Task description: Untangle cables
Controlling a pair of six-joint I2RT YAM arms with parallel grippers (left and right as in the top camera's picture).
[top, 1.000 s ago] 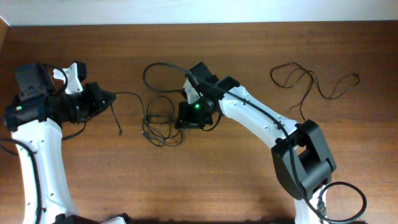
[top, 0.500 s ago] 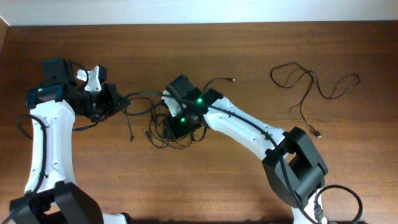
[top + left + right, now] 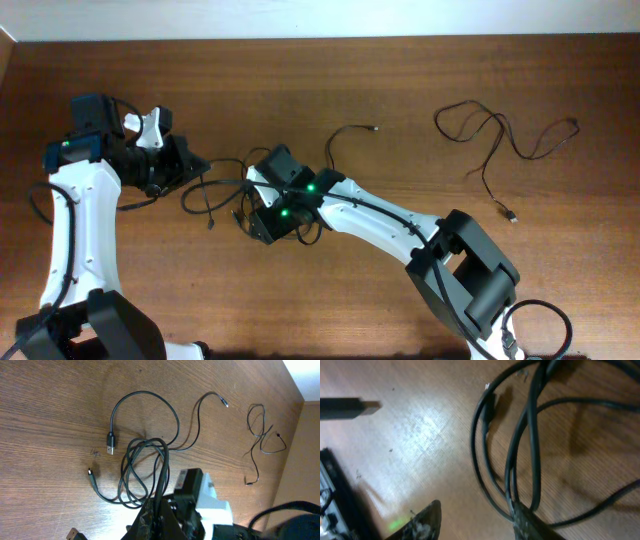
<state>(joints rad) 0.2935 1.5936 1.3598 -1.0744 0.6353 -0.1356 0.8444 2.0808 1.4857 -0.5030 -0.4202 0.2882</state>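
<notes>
At mid bench (image 3: pixel 400 90), on glossy brown wood grain, thin black rubbery cables (image 3: pixel 534 435) lay tangled in round overlapping loops, with small plugs at the ends. From the tangle's left side, strands ran into the left pincer (image 3: pixel 190 165), which was clamped shut on them. Directly over the tangle, the right pincer (image 3: pixel 477 517) stood partly open, gripping nothing, strands just beside one finger. Well apart at far right, a loose cable (image 3: pixel 524 156) lay in squiggles. White right arm (image 3: pixel 380 215) hid part of the tangle from overhead.
</notes>
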